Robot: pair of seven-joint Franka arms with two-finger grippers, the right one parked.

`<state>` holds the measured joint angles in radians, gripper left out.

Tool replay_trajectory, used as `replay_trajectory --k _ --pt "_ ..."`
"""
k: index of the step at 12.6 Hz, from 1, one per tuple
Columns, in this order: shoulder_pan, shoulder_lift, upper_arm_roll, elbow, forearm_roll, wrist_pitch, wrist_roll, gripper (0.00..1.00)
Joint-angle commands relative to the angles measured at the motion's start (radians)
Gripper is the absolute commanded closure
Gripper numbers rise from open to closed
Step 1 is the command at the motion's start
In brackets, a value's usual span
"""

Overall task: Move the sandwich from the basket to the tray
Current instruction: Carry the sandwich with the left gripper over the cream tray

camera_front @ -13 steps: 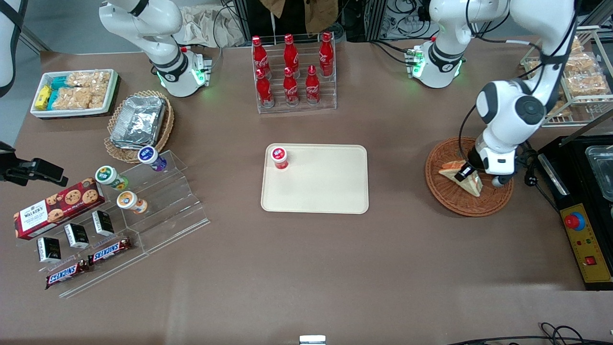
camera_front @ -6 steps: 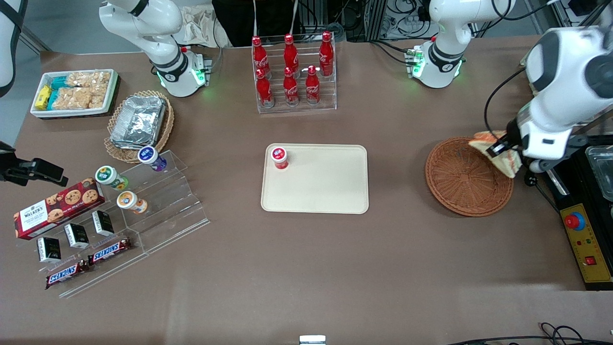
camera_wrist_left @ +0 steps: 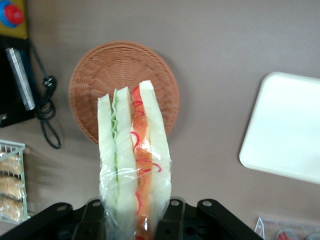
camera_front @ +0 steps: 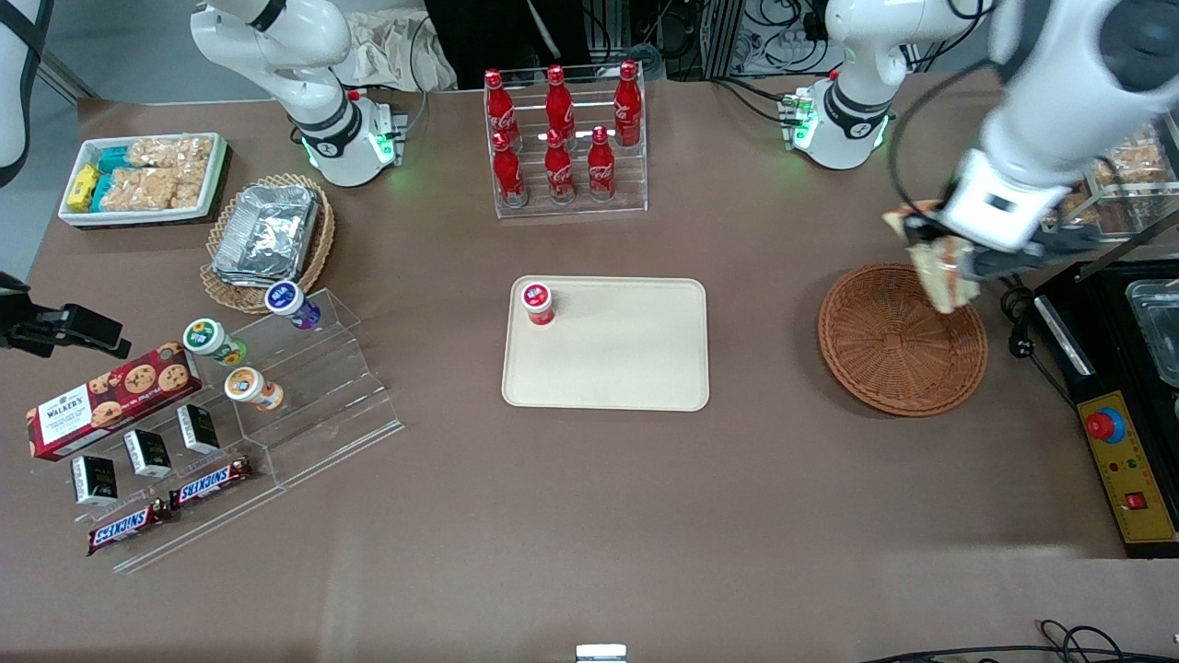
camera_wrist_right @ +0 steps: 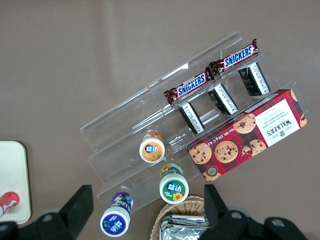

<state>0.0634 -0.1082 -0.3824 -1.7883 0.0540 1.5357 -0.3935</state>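
Observation:
My left gripper hangs high above the rim of the round reddish-brown basket, shut on the sandwich. The wrist view shows the wrapped wedge with pale bread and orange-red filling pinched in the gripper, with the basket bare far below. The cream tray lies flat at mid-table, toward the parked arm's end from the basket, and its edge shows in the wrist view.
A small red-capped bottle stands on a corner of the tray. A rack of red cola bottles stands farther from the front camera. A black box with a red stop button lies beside the basket. Snack shelves sit toward the parked arm's end.
The gripper lifted the sandwich out of the basket, rose, and has now swung away from the front camera and slightly toward the tray. The basket is left bare.

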Motion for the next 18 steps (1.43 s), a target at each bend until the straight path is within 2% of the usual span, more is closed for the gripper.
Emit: replay_trajectory --k 1,5,9,11,13,18 --pt "0.009 0.047 -0.123 0.033 0.0 -0.02 0.05 1.0" --pt "0.004 0.161 -0.209 0.006 -0.031 0.121 0.05 1.0" --pt "-0.037 0.324 -0.236 -0.086 -0.005 0.432 0.009 1.0" --pt "-0.095 0.41 -0.236 -0.111 0.085 0.542 -0.107 1.0" --pt "-0.138 0.519 -0.234 -0.109 0.208 0.636 -0.236 1.0" --pt "-0.186 0.679 -0.234 -0.109 0.436 0.738 -0.433 1.0"
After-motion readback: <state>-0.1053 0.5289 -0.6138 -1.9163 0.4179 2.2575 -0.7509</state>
